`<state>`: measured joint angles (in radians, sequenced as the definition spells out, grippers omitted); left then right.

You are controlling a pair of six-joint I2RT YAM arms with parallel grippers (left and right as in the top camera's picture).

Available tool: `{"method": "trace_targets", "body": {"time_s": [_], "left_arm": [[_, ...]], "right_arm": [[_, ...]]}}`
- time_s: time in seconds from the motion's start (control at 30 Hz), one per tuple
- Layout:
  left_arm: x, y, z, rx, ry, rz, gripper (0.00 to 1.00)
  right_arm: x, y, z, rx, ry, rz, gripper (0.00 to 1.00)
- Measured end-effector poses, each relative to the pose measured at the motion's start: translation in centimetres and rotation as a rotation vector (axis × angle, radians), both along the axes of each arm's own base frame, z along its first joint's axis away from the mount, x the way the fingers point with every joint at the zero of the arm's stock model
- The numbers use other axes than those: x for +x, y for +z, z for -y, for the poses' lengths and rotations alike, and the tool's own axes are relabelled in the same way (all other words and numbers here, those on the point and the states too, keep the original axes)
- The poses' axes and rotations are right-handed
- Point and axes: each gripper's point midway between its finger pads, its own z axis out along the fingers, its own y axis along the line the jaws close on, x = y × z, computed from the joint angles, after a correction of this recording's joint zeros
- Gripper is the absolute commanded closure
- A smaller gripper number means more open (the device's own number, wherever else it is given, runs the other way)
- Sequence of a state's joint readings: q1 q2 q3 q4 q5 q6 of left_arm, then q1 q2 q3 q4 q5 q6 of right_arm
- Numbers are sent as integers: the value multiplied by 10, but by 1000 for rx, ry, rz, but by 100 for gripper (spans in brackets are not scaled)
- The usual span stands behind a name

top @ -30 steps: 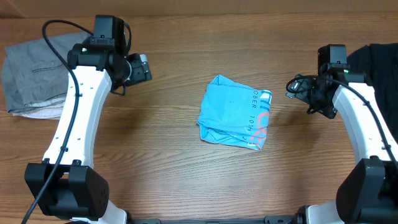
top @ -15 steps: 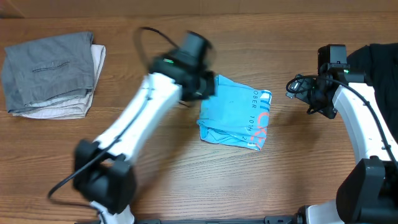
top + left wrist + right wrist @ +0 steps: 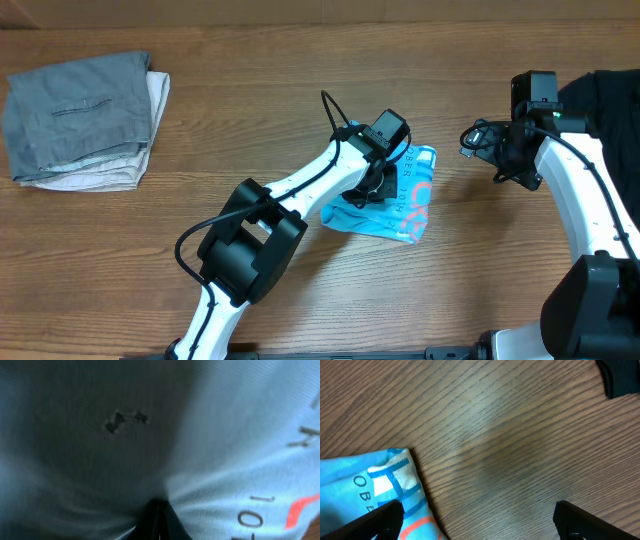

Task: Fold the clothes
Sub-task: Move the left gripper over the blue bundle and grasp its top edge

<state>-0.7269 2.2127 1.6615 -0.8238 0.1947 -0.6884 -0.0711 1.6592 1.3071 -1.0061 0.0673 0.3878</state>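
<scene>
The clothes (image 3: 408, 212), a light blue T-shirt with white and coral lettering, lie folded into a small bundle at the table's middle. My left gripper (image 3: 366, 194) is shut and points down onto the bundle's centre. In the left wrist view its closed fingertips (image 3: 159, 510) press into the blue fabric (image 3: 225, 435), and creases spread out from them. No fabric shows between the jaws. My right gripper (image 3: 472, 140) hovers open to the right of the shirt. In the right wrist view the right gripper (image 3: 477, 515) spans bare wood, with the shirt's corner (image 3: 385, 480) at its left finger.
A folded pile of grey and pale garments (image 3: 80, 120) lies at the far left. A black cloth (image 3: 610, 95) sits at the right edge, also seen as a dark corner (image 3: 620, 377) in the right wrist view.
My left arm swung from the far left across to the shirt and its gripper shut on the way. The right arm and the shirt have stayed put.
</scene>
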Motion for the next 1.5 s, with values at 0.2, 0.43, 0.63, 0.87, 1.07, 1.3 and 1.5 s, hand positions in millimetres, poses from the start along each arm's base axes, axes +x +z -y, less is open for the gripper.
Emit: {"method": "trace_targets", "body": {"time_s": [0.2,0.43,0.63,0.87,1.07,1.3,1.5], "left_arm": [[-9,-3,-34,159,-35,-20,96],[33,-1,-115,469,-14,123,96],[65,14,-191,654,34,115,96],[98,88,-183,582,94,244,95],[68,133,-174,463,144,200,96],[45,132,-177,462,151,103,95],[28,136,-185,486,140,44,95]], "right_arm": [[0,0,0,0,0,0,0],[0,0,0,0,0,0,0],[0,0,0,0,0,0,0],[0,0,0,0,0,0,0],[0,0,0,0,0,0,0],[0,0,0,0,0,0,0],[0,0,0,0,0,0,0]]}}
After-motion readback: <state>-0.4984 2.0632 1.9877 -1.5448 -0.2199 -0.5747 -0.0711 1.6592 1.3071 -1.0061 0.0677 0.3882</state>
